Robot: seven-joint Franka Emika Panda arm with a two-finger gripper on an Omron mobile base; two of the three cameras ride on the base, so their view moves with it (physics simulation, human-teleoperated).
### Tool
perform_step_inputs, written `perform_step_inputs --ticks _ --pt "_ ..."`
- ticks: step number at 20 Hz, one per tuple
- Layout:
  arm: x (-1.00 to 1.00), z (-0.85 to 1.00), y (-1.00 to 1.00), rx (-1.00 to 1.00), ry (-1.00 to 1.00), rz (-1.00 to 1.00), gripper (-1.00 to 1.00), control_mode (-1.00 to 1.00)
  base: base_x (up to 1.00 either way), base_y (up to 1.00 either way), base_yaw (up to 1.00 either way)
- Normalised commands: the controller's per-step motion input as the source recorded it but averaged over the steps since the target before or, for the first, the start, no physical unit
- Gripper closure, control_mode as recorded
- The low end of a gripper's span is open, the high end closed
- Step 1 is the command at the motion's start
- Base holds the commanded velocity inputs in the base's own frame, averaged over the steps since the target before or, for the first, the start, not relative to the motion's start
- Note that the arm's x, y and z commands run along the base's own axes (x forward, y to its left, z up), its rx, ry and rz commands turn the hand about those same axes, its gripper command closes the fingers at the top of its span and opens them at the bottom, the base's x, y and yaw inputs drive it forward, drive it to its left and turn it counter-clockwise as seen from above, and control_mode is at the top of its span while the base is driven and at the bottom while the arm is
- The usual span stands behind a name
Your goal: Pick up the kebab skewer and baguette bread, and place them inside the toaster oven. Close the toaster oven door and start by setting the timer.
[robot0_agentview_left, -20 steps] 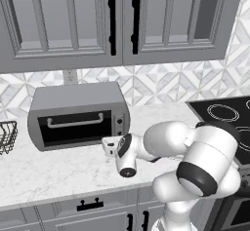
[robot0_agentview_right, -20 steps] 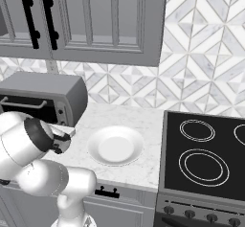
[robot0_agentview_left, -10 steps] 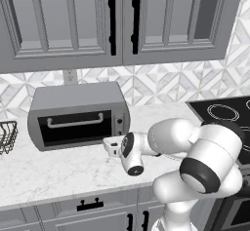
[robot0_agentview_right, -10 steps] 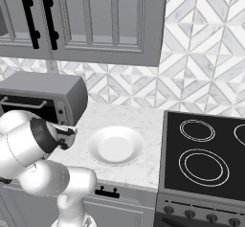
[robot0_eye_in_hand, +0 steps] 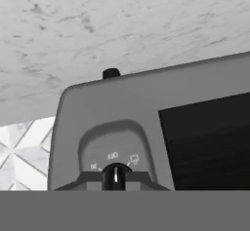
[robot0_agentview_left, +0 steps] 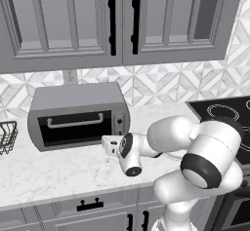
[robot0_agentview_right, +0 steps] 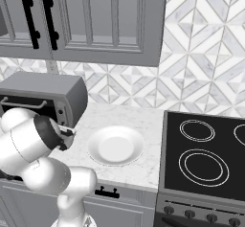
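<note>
One toaster oven (robot0_agentview_left: 78, 115), one white plate (robot0_agentview_right: 116, 146) — one wire basket (robot0_agentview_left: 7, 136), one stove (robot0_agentview_right: 203, 149)

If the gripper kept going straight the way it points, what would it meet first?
Most likely the small dark knob on the grey metal toaster oven: in the hand view the shut gripper already closes on it.

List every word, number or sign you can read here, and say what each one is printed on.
"OFF": on the toaster oven panel, beside the knob; it appears upside down in the hand view.
Two marks flanking it, one a small icon: too blurred to read.
Stove: ring outlines, no text.
</note>
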Motion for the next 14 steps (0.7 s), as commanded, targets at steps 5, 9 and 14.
perform_step_inputs --ticks 5,9,14 --pt "0.26 0.02 0.0 0.27 0.0 0.0 1.0 -1.0 0.0 0.0 0.0" --pt "0.32 0.01 0.0 0.32 0.0 0.0 1.0 -1.0 0.0 0.0 0.0" --pt "0.39 0.07 0.0 0.34 0.0 0.0 1.0 -1.0 0.0 0.0 0.0"
